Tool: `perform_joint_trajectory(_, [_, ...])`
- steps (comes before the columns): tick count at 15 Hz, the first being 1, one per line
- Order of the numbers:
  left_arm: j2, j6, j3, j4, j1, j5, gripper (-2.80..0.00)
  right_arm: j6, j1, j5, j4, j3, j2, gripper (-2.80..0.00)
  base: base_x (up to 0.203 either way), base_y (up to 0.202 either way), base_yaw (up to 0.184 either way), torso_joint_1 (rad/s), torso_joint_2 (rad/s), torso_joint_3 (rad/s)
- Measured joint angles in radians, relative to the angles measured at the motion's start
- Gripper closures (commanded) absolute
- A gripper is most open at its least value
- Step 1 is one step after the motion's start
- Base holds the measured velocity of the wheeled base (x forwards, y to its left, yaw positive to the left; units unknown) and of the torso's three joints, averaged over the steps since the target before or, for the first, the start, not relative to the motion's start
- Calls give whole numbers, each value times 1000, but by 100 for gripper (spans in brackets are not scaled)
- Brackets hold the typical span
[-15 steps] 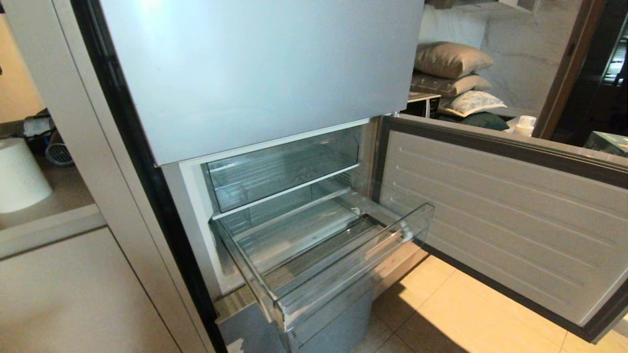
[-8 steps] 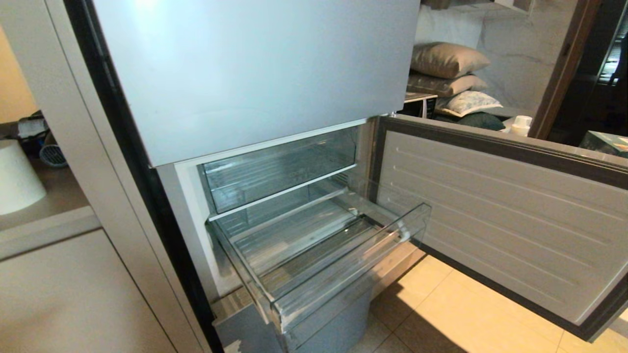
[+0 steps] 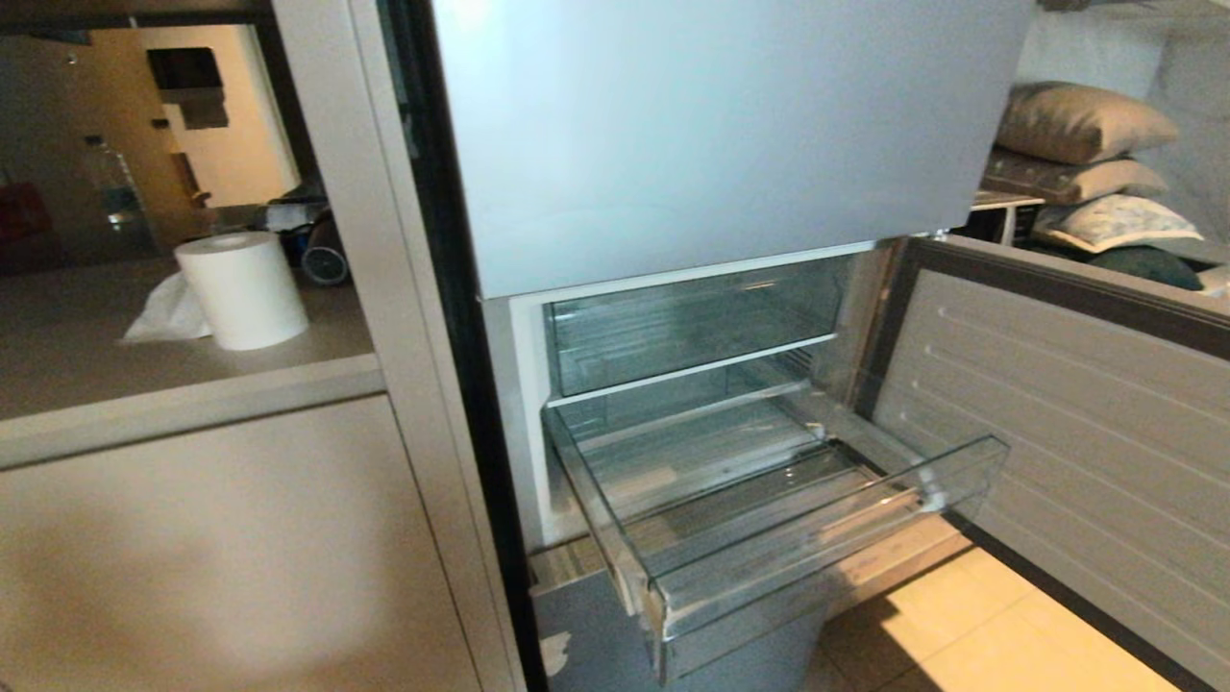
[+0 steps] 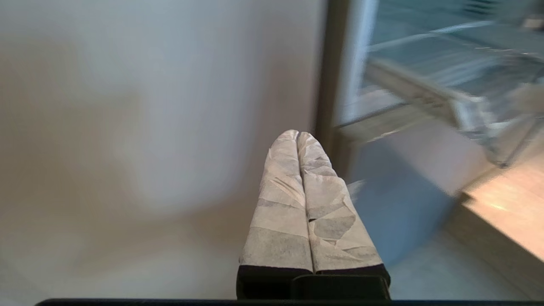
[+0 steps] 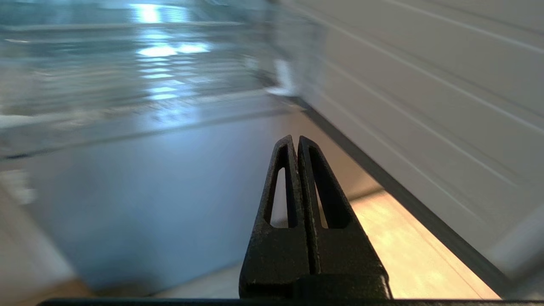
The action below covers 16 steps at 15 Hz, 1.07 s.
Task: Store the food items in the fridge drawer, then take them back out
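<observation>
The whole scene is shifted rightward since before; the fridge drawer [image 3: 817, 538] is pulled out, lower centre; left gripper [image 4: 296, 135] and right gripper [image 5: 296, 139] are pressed together, empty.

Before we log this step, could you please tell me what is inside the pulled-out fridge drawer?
The fridge drawer shows only its bare ribbed floor; no food is visible in it. The back part sits under the upper bin, so that stretch is only dimly seen.

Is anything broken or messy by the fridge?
Mostly tidy. The fridge drawer is pulled out with nothing in it, and the lower door hangs open. No food items show anywhere. One small oddity: a pale scuffed patch on the grey panel below the drawer looks like chipped paint. Nothing is spilled.
</observation>
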State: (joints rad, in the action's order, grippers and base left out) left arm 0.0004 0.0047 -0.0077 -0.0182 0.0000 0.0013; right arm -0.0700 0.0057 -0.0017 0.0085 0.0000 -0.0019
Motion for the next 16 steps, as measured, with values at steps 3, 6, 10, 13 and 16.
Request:
perform_joint_trajectory(3, [0, 0, 0, 0, 0, 0, 0, 0, 0, 0, 1, 0, 0, 0, 0, -7, 173, 2, 1, 3])
perform_joint_trajectory(6, [0, 0, 0, 0, 0, 0, 0, 0, 0, 2, 1, 0, 0, 0, 3, -7, 166, 6, 3, 3])
perform_joint_trajectory(10, [0, 0, 0, 0, 0, 0, 0, 13, 6, 3, 0, 0, 86, 0, 1, -2, 43, -1, -1, 1])
perform_joint_trajectory(13, [0, 0, 0, 0, 0, 0, 0, 23, 40, 3, -29, 2, 346, 0, 0, 0, 0, 0, 0, 0])
perform_joint_trajectory(16, [0, 0, 0, 0, 0, 0, 0, 31, 76, 6, -157, 0, 704, 0, 0, 0, 0, 0, 0, 0])
